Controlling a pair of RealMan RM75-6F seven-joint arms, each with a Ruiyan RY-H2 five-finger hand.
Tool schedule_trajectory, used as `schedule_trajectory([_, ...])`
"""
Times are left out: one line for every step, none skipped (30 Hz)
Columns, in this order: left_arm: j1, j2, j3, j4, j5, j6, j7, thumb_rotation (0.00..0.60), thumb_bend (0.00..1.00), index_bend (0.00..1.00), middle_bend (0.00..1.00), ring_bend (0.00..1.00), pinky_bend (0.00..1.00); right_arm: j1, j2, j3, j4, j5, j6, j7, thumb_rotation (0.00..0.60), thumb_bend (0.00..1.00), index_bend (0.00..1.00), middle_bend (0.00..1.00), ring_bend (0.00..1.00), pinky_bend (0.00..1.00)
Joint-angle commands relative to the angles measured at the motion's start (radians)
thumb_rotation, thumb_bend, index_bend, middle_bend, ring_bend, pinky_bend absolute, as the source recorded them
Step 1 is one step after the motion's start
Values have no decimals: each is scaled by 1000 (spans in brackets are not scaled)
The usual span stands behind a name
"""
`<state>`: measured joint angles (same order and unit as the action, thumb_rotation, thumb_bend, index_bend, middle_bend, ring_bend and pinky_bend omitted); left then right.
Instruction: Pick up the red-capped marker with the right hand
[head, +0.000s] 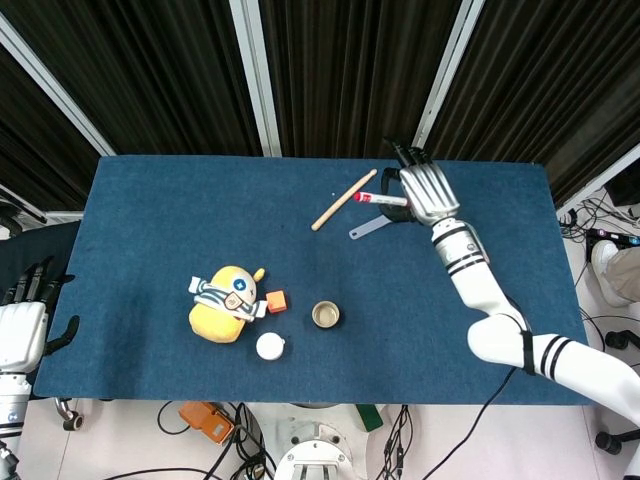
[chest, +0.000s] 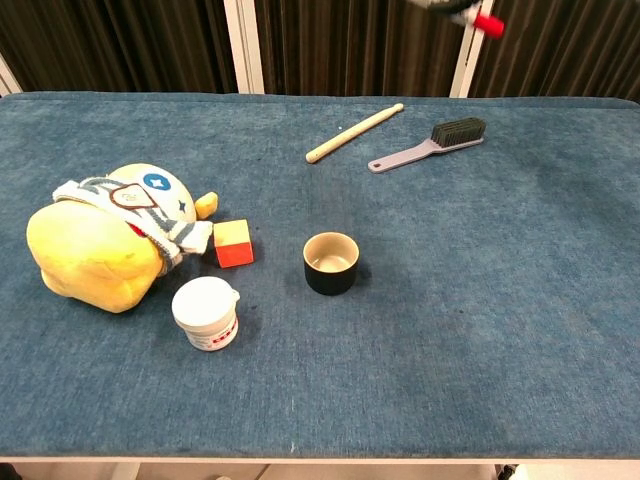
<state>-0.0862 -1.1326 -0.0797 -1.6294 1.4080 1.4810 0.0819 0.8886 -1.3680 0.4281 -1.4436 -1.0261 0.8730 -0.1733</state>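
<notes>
One marker sits gripped in our right robot hand, raised above the bench at its 1 o'clock corner, over the brush. Our left robot hand hangs empty, fingers apart.

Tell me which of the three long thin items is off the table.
The red-capped marker: the right robot hand holds it in the air, while the wooden stick and the grey brush lie on the blue cloth.
</notes>
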Motion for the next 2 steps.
schedule_trajectory([0, 0, 0, 0, 0, 1, -1, 600, 337, 214, 0, 0, 170, 0, 43, 11, -55, 21, 18, -30, 600, 593, 711, 87, 139, 171])
schedule_trajectory([1, 0, -1, 0, 0, 1, -1, 600, 337, 214, 0, 0, 170, 1, 50, 9, -65, 25, 20, -35, 600, 593, 711, 87, 139, 171])
